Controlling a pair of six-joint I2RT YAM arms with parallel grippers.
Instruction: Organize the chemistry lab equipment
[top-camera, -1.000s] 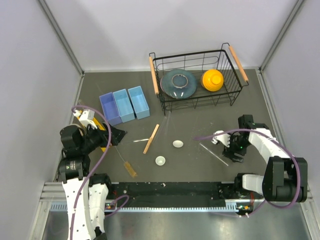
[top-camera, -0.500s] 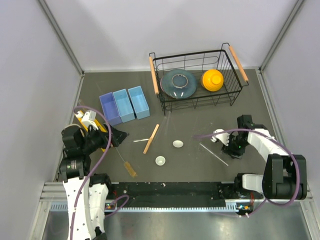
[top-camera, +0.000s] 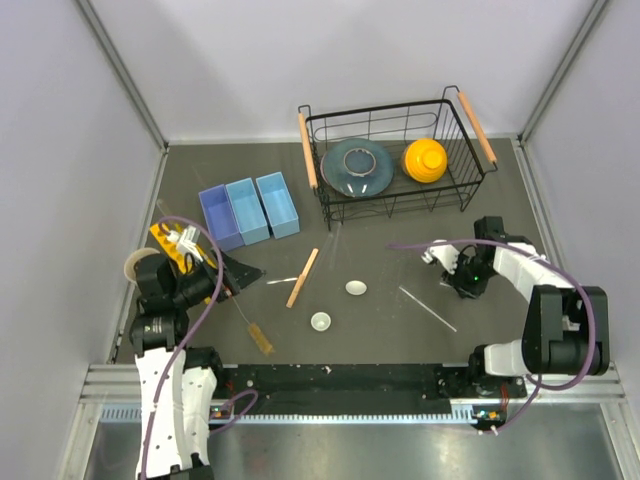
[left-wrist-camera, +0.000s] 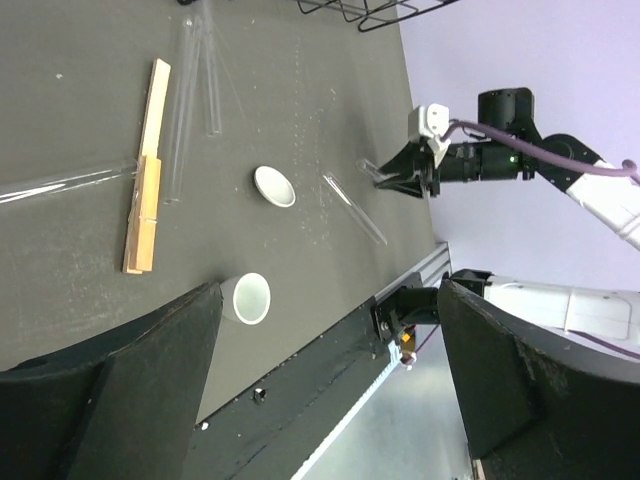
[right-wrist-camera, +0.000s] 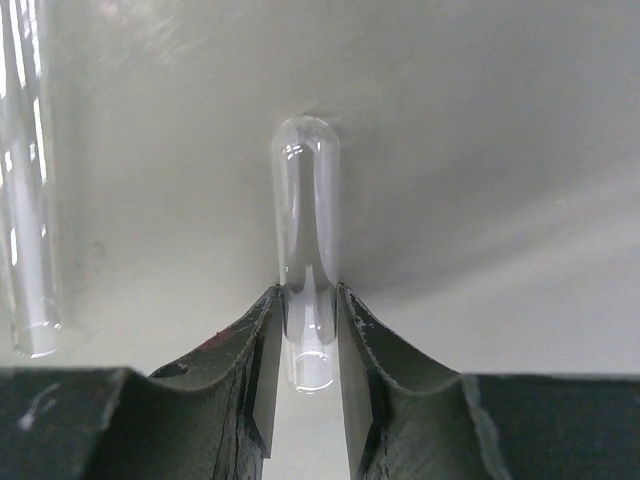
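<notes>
Glass tube (right-wrist-camera: 306, 250), down at the counter (top-camera: 380, 320) in front of the wire basket (top-camera: 400, 205), sits clenched in the right pincer (right-wrist-camera: 305, 345). An over-hard squeeze could crack it or squirt it free. The left pincer (top-camera: 240, 272) gapes empty.

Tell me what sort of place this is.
Probably a robot test cell set up as a mock chemistry bench: pale walls enclose a dark table, with a clear test tube and three light-blue bins for sorting.
</notes>
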